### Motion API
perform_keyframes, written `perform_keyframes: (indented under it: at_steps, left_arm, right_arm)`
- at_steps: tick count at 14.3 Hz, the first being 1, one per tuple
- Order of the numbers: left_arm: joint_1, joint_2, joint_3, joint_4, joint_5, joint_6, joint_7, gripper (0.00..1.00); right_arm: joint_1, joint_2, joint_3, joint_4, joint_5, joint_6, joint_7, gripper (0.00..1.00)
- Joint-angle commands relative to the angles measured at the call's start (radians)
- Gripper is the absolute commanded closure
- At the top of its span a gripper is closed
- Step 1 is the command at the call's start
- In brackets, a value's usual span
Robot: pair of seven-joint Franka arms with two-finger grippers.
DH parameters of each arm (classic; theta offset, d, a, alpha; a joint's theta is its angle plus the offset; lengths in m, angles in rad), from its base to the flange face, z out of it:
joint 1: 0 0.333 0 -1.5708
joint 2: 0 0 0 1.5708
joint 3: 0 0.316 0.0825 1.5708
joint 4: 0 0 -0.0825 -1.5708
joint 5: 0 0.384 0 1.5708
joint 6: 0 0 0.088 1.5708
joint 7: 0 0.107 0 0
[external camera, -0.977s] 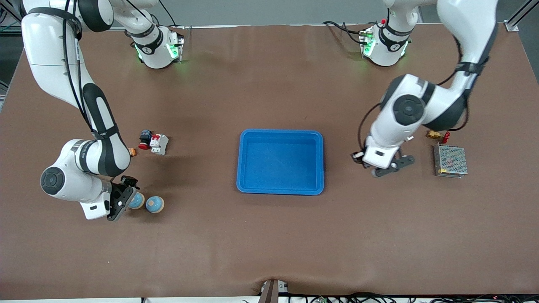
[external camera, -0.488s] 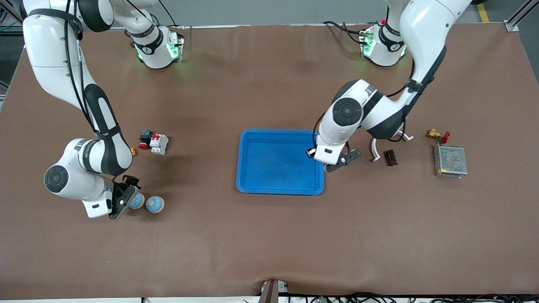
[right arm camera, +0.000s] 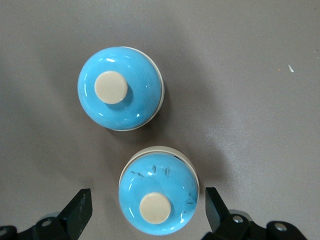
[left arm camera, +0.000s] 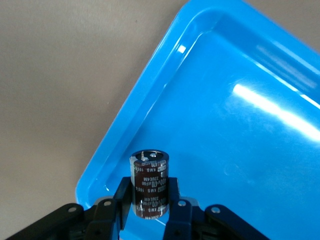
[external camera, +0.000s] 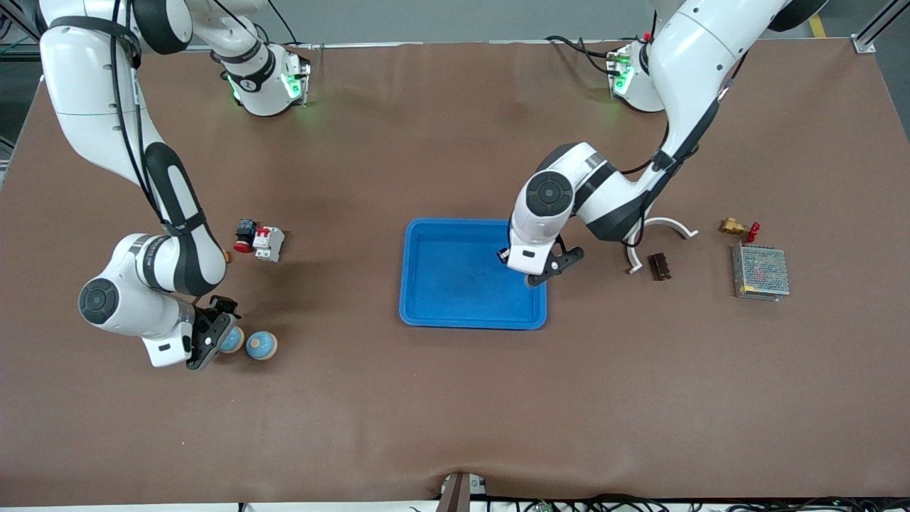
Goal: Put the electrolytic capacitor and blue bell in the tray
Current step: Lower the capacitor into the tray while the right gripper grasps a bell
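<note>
The left gripper (external camera: 534, 274) hangs over the tray (external camera: 426, 299), at the tray's edge toward the left arm's end; its jaws are clamped on the capacitor (left arm camera: 149, 184), which lies on its side between the fingers (left arm camera: 176, 212) above the tray floor. The right gripper (external camera: 211, 340) sits low over two blue bells toward the right arm's end; its jaws stand wide, one on each side of the nearer bell (right arm camera: 159, 197), not touching it; the second bell (right arm camera: 120, 88) lies just beside the first, outside the jaws.
</note>
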Motion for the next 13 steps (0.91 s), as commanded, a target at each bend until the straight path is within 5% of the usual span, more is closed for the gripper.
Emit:
perform_keyframes:
  at_steps: [1,7,9,10,11,13]
  left_arm:
    - [-0.019,0.040,0.005,0.030,0.045,-0.023,-0.065,1.00]
    - [-0.019,0.077,0.006,0.034,0.046,-0.023,-0.074,0.99]
    - [-0.019,0.081,0.011,0.034,0.046,-0.023,-0.076,0.92]
    - [-0.019,0.087,0.013,0.034,0.046,-0.023,-0.076,0.91]
    - [-0.020,0.094,0.014,0.036,0.048,-0.021,-0.076,0.91]
    - [-0.020,0.097,0.014,0.037,0.046,-0.021,-0.076,0.81]
  right_arm:
    - [0.000,0.016,0.001,-0.001,0.035,0.027,-0.023,0.00]
    - [0.000,0.019,0.001,-0.001,0.035,0.035,-0.028,0.00]
    - [0.000,0.019,0.001,-0.001,0.035,0.036,-0.028,0.00]
    - [0.000,0.019,0.001,-0.001,0.035,0.036,-0.029,0.06]
    - [0.000,0.019,0.001,-0.001,0.035,0.036,-0.028,0.35]
    - [0.002,0.019,0.001,0.001,0.035,0.036,-0.025,0.43]
